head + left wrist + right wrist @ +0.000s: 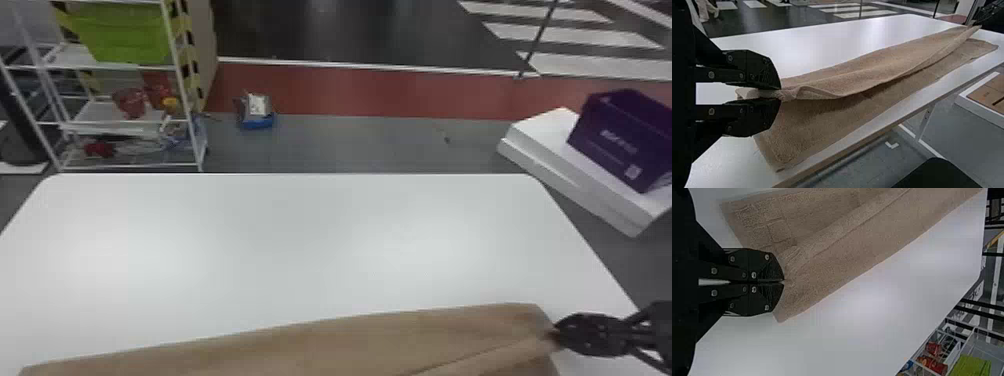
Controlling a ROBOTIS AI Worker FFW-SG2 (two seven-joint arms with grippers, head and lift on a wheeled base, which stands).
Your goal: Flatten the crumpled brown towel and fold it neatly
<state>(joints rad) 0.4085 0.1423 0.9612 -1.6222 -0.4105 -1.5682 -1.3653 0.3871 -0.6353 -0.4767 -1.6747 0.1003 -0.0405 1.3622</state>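
Head view: brown towel (320,345) lies stretched along white table (280,240), 6 o'clock. Right gripper (556,334) at 4 o'clock, fingers clamped on towel's end. Left wrist view: left gripper (780,94) pinches the other end, raised ridge between grips. Head view again: purple box (622,137) at 3 o'clock, wire rack (197,147) at 10.

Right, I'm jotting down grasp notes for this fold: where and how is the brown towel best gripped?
Probably at both ends of the brown towel's raised edge, where the left gripper and right gripper pinch it, each coming from its own side. That edge lifts off the lower layer between them, so thin cloth should fit between the fingers.
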